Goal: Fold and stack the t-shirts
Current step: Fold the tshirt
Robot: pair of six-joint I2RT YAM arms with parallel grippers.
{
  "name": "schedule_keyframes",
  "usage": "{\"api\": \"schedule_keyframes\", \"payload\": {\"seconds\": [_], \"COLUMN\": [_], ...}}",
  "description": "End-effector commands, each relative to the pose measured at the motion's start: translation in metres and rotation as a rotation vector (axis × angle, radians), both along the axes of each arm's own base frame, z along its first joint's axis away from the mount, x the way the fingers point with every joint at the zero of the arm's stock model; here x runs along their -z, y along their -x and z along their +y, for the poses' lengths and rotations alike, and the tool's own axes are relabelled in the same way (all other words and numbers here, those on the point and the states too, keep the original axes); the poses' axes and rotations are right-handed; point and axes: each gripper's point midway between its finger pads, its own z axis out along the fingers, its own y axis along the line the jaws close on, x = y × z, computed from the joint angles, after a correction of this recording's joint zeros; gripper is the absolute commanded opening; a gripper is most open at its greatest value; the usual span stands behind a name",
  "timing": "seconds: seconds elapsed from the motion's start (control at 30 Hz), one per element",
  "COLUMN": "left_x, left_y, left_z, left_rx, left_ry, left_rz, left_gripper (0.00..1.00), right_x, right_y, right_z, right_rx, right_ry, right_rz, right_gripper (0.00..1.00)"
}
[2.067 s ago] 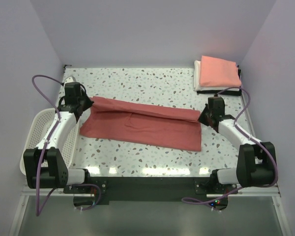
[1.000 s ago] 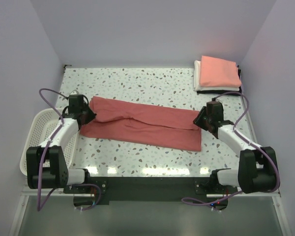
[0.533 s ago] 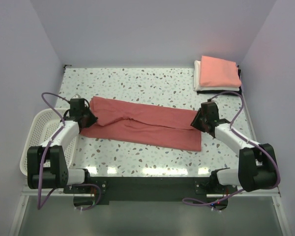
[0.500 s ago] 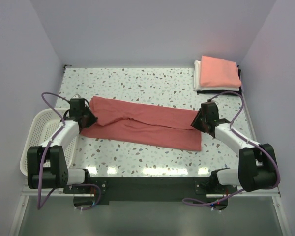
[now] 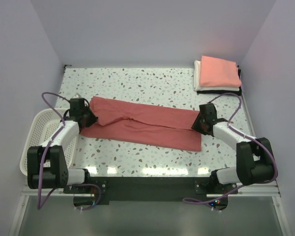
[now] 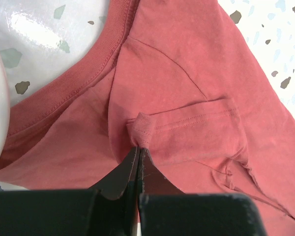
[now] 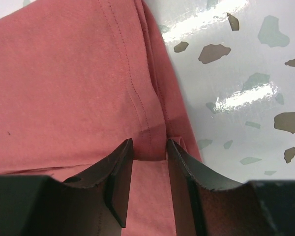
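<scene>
The left end effector point(image 5: 86, 117) and the right end effector point(image 5: 200, 123) have both slid a little toward the near side. They have pulled the back edge of the red t-shirt point(image 5: 147, 125) along, so the long fold is under way. The left one is pinched tight on the sleeve end and the right one is partly open at the hem end. The shirt lies across the middle of the tabletop point(image 5: 137, 81). I count one red t-shirt, three folded t-shirts point(image 5: 217, 71) stacked in the far right corner, and one basket point(image 5: 37, 125).
</scene>
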Motion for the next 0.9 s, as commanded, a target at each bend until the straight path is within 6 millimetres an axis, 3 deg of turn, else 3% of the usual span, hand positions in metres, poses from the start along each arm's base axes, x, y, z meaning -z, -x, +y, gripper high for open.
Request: {"api": "schedule_keyframes", "payload": {"seconds": [0.0,0.2,0.37,0.47,0.67,0.87], "left_x": [-0.012,-0.010,-0.011,-0.014,-0.029,-0.043], "left_y": [-0.011,-0.011,-0.011,-0.011,-0.014,-0.016], "left_z": [0.000,0.000,-0.001,0.001,0.009,0.012], "left_rx": [-0.003,-0.002,0.000,-0.005,-0.029,-0.030], "left_ry": [0.017,0.020,0.020,0.012,-0.020,-0.029], "left_rz": [-0.062,-0.059,-0.061,-0.065,-0.092,-0.118], "left_gripper": [0.00,0.00,0.00,0.00,0.00,0.00], "right_x": [-0.005,-0.006,-0.007,-0.016,-0.037,-0.044], "right_y": [-0.010,-0.009,-0.011,-0.014,-0.015,-0.015], "right_z": [-0.002,-0.003,-0.002,-0.006,-0.017,-0.019], "right_rx": [0.031,0.030,0.029,0.036,0.051,0.053], "right_ry": [0.004,0.005,0.000,0.026,0.066,0.065], "right_rz": [-0.035,-0.041,-0.040,-0.054,-0.087,-0.099], "right_gripper": [0.38,0.35,0.10,0.03,0.00,0.00]}}
